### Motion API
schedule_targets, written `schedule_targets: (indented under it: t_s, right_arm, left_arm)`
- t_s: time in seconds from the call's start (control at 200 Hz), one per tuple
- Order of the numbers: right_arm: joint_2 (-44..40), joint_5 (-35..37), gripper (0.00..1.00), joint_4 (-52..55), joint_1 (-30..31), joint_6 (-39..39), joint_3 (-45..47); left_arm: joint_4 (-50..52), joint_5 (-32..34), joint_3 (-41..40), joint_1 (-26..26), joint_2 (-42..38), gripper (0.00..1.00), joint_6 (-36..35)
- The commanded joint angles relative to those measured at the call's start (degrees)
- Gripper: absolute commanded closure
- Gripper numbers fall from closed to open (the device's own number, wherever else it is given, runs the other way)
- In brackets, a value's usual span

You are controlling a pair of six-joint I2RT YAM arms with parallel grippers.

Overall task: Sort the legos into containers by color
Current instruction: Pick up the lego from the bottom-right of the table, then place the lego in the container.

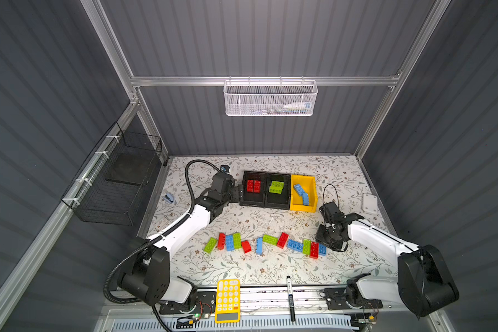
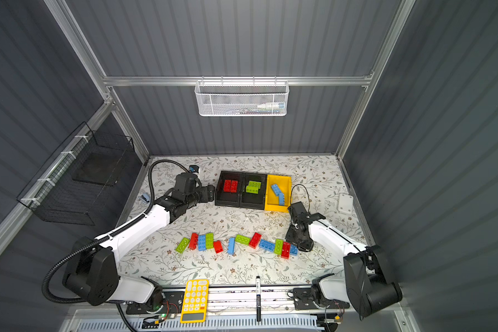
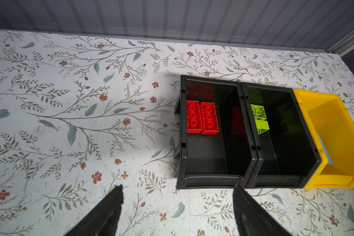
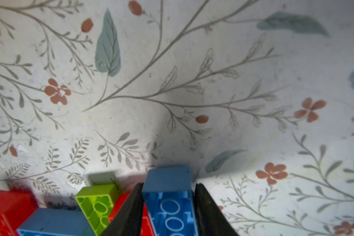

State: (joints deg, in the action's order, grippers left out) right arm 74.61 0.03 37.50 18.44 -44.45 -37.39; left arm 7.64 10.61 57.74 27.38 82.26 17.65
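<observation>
The blue brick (image 4: 170, 204) is clamped between the two fingers of the right claw (image 4: 169, 185), over the flowery table (image 4: 172, 92). A red brick (image 4: 120, 206) is seen just beside one finger, and a green brick (image 4: 94, 202) just past that.

The left claw (image 3: 177, 189) is held wide apart, with nothing in it. Just ahead of it stands the black bin of red bricks (image 3: 211, 180). Past that bin, the black bin of green bricks (image 3: 280, 180) is seen, then the yellow bin (image 3: 335, 114).

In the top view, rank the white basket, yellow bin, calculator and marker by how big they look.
1. White basket, though it may hang nearer the camera.
2. Yellow bin and calculator: look alike, no ranking.
3. Marker.
</observation>
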Motion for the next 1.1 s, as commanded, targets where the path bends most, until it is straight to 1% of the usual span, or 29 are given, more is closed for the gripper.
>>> schedule_targets:
  t_s: [0.0, 0.09, 0.28, 0.425, 0.555, 0.665, 0.745, 0.845, 0.921, 0.986, 1.096]
  right_arm:
    - [0.15, 0.85, 0.66, 0.63, 0.06, -1.34, 0.54]
    - [-0.55, 1.77, 0.70, 1.30, -0.02, -0.96, -0.24]
    - [-1.71, 4.72, 0.73, 4.43, -0.89, 2.06, -4.72]
    - [-2.04, 6.77, 0.74, 5.34, -1.73, 5.46, -10.85]
    - [0.48, 8.75, 0.74, 4.39, -1.85, 8.06, -18.40]
    - [4.51, 8.73, 0.74, 0.20, -2.04, 9.30, -24.23]
    - [9.00, 7.79, 0.74, -2.07, -2.18, 10.84, -28.76]
    - [14.84, 10.77, 0.74, -3.60, -2.31, 13.82, -34.50]
    - [18.84, 10.41, 0.74, -5.12, -2.83, 15.48, -38.65]
    - [23.34, 9.26, 0.74, -5.13, -3.05, 17.21, -43.40]
    - [31.28, 8.32, 0.74, -3.41, -3.14, 19.67, -50.94]
  left_arm:
    - [-0.17, 0.09, -0.03, -0.33, -0.08, 0.15, -0.02]
    - [-0.01, 0.62, -0.18, -0.31, -0.08, 0.15, -0.26]
    - [0.52, 2.20, -1.22, -0.39, -0.47, 0.15, -0.07]
    - [1.13, 4.10, -2.33, -0.48, -1.34, 0.14, 0.12]
    - [2.78, 5.91, -4.17, -1.64, -2.29, 0.15, 1.30]
    - [3.71, 5.88, -7.05, -4.23, -5.21, 0.14, 3.41]
    - [5.92, 5.83, -8.97, -7.20, -7.72, 0.12, 5.09]
    - [8.71, 4.76, -11.38, -11.38, -11.82, 0.12, 6.86]
    - [11.17, 3.67, -12.96, -14.10, -14.84, 0.11, 8.65]
    - [13.54, 3.06, -14.31, -15.60, -17.21, 0.11, 10.13]
    - [17.30, 3.00, -16.64, -16.30, -21.61, 0.11, 12.79]
